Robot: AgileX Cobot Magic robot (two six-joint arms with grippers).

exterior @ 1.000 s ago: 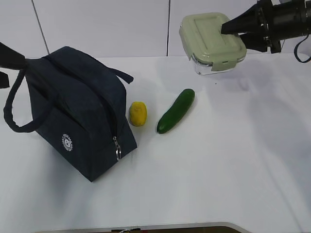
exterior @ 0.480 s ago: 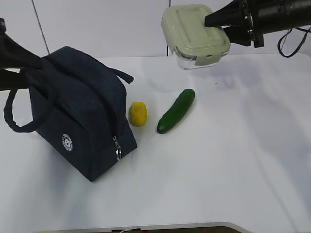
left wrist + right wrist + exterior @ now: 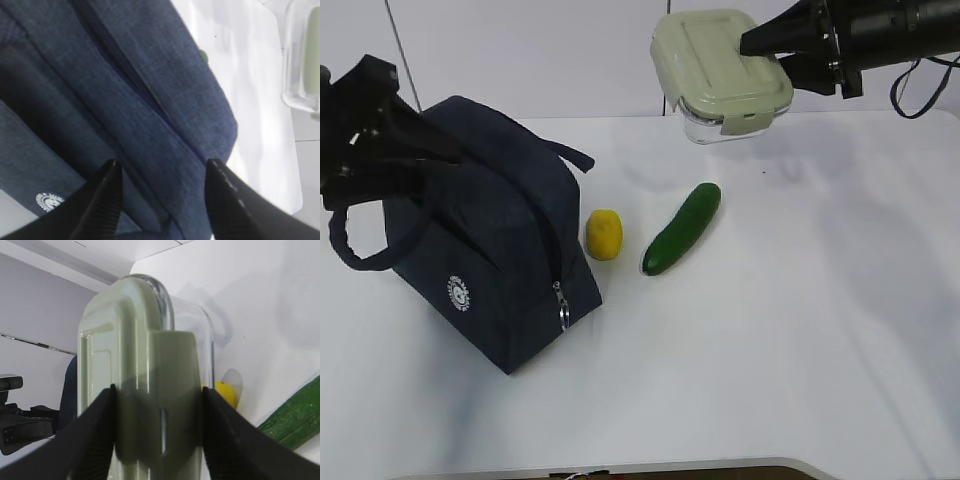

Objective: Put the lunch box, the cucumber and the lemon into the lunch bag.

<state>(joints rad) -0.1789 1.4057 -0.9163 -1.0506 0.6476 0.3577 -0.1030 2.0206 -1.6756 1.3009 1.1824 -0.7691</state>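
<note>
The navy lunch bag (image 3: 490, 250) stands at the left of the table; in the left wrist view its fabric (image 3: 150, 90) fills the picture. My left gripper (image 3: 445, 150) hovers over the bag's top, open (image 3: 161, 170), its fingers astride a fold of fabric. My right gripper (image 3: 765, 60) is shut on the lunch box (image 3: 720, 70), held in the air at the back, clamped across lid and glass (image 3: 157, 395). The yellow lemon (image 3: 604, 234) lies right beside the bag. The cucumber (image 3: 682, 228) lies just right of the lemon.
A loop handle (image 3: 350, 250) hangs off the bag's left side, and a silver zipper pull (image 3: 562, 308) sits low on its near end. The white table (image 3: 800, 330) stretches front and right. A pale wall (image 3: 520, 50) stands behind.
My right gripper carried the lunch box up and to the left, then held still. My left arm moved in from the left edge to over the bag's top.
</note>
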